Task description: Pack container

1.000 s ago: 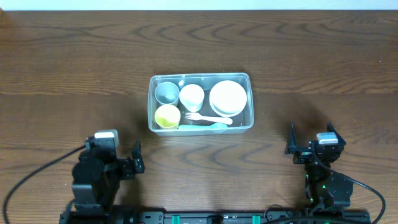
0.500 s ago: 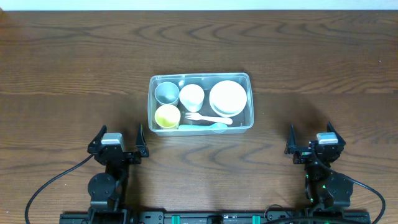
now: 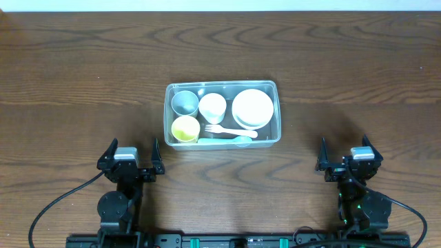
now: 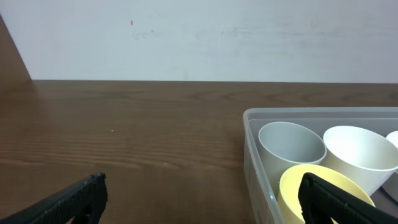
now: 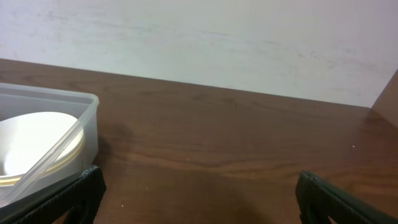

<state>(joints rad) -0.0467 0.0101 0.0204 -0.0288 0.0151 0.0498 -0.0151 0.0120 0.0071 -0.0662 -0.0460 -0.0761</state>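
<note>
Where the container sits: we see the container point(image 3: 220, 83) in the middle of the table point(image 3: 83, 69), long side facing the near edge, well apart from both grippers.
Contents: grey cup point(image 3: 185, 102), white cup point(image 3: 212, 106) and yellow cup point(image 3: 185, 128) toward its left end; white plate point(image 3: 252, 107) at its right end; white fork point(image 3: 227, 130) and pale blue spoon point(image 3: 227, 140) along the near wall.
Handling: we judge it thin clear plastic, light itself, with walls likely to flex and a smooth, slippery surface; the ware inside adds weight and may slide if it is tipped.
Where to hold: we would take the rim at both short ends, one gripper each, and keep it level.
Left gripper point(image 3: 133, 148): by the table's near edge, left of the container, fingers spread wide, holding and touching nothing.
Right gripper point(image 3: 344, 148): by the near edge, right of the container, equally spread, nothing between the fingers.
Progress: we judge the packing looks complete; no lid in view.
</note>
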